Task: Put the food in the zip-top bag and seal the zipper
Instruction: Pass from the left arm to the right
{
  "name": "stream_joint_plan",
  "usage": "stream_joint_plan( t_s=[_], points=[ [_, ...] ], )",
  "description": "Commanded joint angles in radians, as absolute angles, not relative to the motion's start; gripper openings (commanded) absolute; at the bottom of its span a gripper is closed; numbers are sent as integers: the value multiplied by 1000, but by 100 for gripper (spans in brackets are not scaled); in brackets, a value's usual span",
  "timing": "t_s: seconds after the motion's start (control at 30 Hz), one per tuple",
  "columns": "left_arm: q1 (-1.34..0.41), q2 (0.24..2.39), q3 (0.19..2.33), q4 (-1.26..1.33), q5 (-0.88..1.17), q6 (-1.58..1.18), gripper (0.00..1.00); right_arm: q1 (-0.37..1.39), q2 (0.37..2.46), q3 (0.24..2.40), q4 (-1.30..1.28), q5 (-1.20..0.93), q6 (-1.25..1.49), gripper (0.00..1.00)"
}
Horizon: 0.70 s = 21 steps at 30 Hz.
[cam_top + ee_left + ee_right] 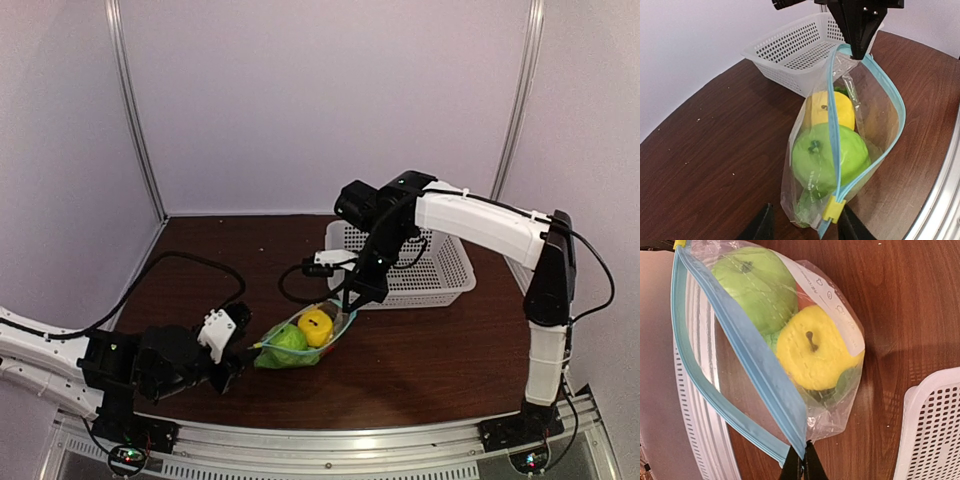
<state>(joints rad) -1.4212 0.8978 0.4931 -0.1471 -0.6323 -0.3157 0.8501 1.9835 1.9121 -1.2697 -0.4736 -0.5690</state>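
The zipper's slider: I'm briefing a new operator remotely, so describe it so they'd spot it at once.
On the dark wooden table, just in front of the white perforated basket, is a clear zip-top bag holding a green apple and a yellow fruit. Follow its teal-blue zipper to the end by the left gripper: the slider is a small yellow clip, outside the plastic.

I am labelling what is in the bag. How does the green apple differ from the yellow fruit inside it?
The green apple is green with a green stem; the yellow fruit is yellow with a dark stem. The green apple lies beside the yellow slider; the yellow fruit lies nearer the corner of the clear bag that the right gripper pinches. Both are round and sit inside it.
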Motion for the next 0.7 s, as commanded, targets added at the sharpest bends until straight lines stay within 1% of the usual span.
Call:
stream_joint_plan(
  t_s=[0.0,0.07,0.17,0.3,0.47,0.53,0.67],
  points=[
    [-1424,889,421,-40,-575,-338,47,844,1994,1917,-1339,-543,-545,0],
    [-1424,880,400,-32,-549,-340,49,844,1991,1910,-1338,-545,-537,0],
    [-1425,866,370,-22,-574,-333,50,843,1987,1897,-1342,-550,-535,0],
    [-1425,838,317,77,-577,-281,47,842,1983,1890,-1340,-570,-524,0],
    [-1425,868,311,145,-489,-228,44,835,1992,1885,-1339,-611,-500,0],
    [-1430,903,331,130,-456,-222,43,827,1997,1885,-1337,-635,-488,0],
    [-1523,922,367,40,-526,-232,44,823,1992,1874,-1332,-646,-473,0]
  ],
)
